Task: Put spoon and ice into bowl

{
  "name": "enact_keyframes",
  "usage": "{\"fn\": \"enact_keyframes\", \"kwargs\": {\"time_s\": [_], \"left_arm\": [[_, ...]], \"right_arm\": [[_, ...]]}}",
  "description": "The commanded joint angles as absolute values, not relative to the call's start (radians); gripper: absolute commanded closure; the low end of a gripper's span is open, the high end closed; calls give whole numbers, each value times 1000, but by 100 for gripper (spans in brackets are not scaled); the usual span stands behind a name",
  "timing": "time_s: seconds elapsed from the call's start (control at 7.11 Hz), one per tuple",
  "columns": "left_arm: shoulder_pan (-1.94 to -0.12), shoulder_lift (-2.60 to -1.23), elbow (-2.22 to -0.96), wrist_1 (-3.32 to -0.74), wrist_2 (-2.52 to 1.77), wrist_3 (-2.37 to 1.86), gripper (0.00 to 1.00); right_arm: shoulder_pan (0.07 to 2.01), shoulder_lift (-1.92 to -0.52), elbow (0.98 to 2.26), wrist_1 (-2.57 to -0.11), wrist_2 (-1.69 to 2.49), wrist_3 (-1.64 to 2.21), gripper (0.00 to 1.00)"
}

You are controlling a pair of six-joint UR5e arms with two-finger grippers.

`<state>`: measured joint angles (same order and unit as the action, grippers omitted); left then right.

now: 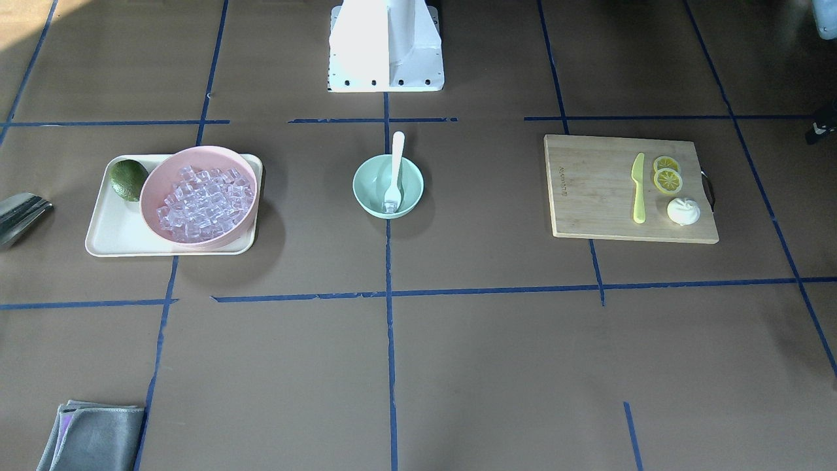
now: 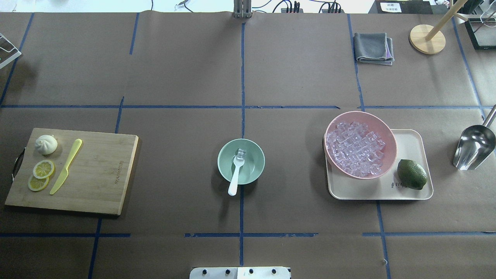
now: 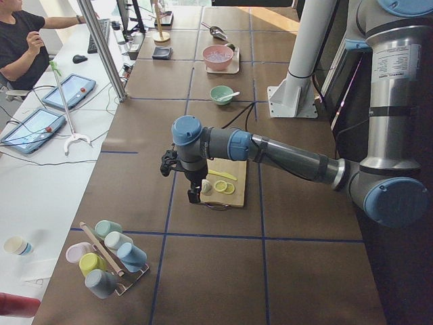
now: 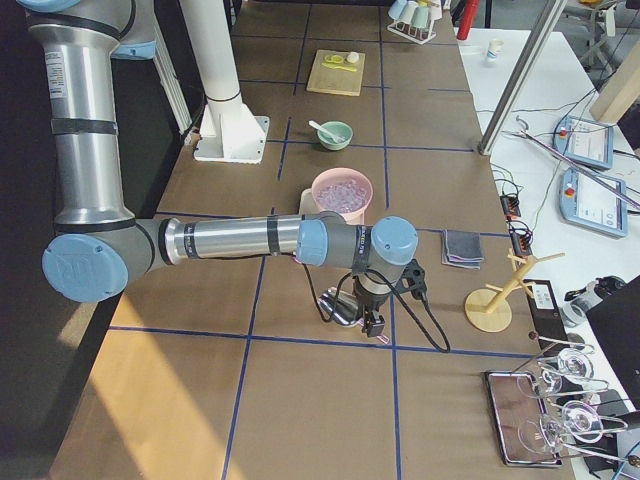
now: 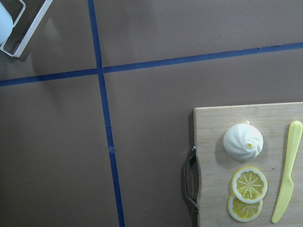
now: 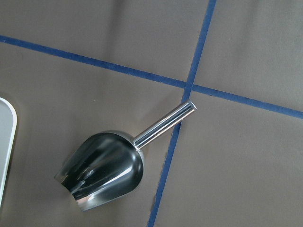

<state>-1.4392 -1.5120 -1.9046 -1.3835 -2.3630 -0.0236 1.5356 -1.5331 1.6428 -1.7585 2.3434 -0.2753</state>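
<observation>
- White robot base plate (image 2: 240, 272) sits at the middle of the table's near edge.
- Toward the left end lies a wooden cutting board (image 2: 97, 170). It carries a white bun (image 2: 46, 144), two overlapping lemon slices (image 2: 43, 169) and a yellow-green knife (image 2: 66, 166) just beside them.
- Left claw (image 3: 194, 196) hangs over the left end of the table, above the handle end of the board. It shows only in the side view, and its fingers are apart.
- At the middle of the table stands the mint-green bowl (image 2: 254, 164).
- The white spoon (image 2: 234, 176) has its scoop inside this bowl, and its handle leans over the rim toward the near edge.
- One ice cube (image 2: 240, 153) rests in the same bowl at the tip of the scoop.
- Toward the right end is a cream tray (image 2: 410, 139). A pink bowl (image 2: 390, 153) sits on it holding a heap of clear cubes (image 2: 354, 149), and a dark green fruit (image 2: 412, 174) lies beside that bowl.
- By the right end a steel scoop (image 2: 473, 147) lies on the table, apart from the tray.
- Right claw (image 4: 374, 325) hangs above it. It is spread.
- Near the far right corner lie a folded grey cloth (image 2: 372, 47) and a wooden stand (image 2: 427, 38).
</observation>
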Motion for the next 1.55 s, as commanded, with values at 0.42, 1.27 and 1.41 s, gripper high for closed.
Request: {"fn": "enact_keyframes", "kwargs": {"time_s": [0.42,1.27,1.41], "left_arm": [[-1439,-1496,-1862,-1440,-2346,-26,0],[-1443,-1513,-1848,-1428,-2341,-23,0],[-1469,-1513,-1850,-1425,-2348,-21,0]], "right_arm": [[1532,-1504,1634,-1758,2335,-276,0],[1536,-1526,1629,-1758,2332,-259,0],[1536,-1516,1615,-1758,2329,-262,0]]}}
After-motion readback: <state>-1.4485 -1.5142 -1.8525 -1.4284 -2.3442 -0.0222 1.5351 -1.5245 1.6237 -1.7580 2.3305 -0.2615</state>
